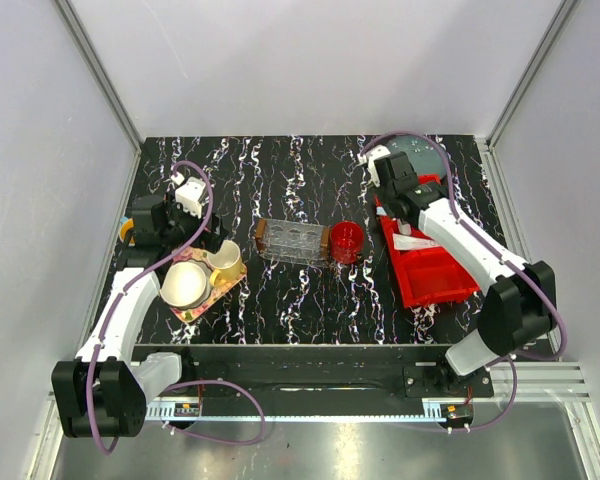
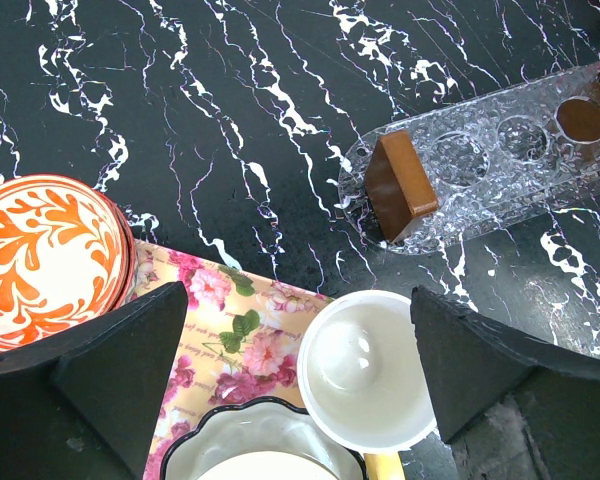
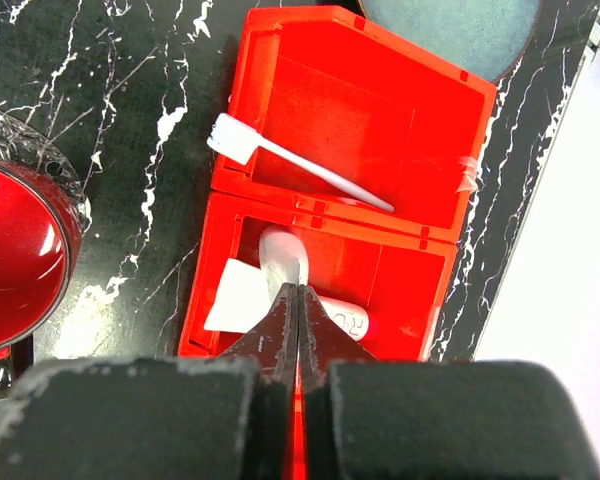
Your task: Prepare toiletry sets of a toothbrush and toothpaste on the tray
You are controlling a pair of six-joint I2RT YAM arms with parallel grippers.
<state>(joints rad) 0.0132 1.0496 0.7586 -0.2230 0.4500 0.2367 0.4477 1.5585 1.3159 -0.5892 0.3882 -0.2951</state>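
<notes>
Inside red bin (image 3: 450,150), one toothbrush (image 3: 310,172), two tubes (image 3: 283,255)

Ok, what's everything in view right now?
toothbrush: 1, white, red bin's far compartment
toothpaste: 2 tubes, white, next compartment
clear tray: 1, brown handles, centre
red bin: 1, right
red bowl: 1, right of clear tray
flowery tray: 1, pink-yellow, left
white cup: 1, on flowery tray
white bowl: 1, on flowery tray
orange bowl: 1, beside flowery tray
grey-blue plate: 1, far right
left fingers: open, above white cup
right fingers: shut, above toothpaste
</notes>
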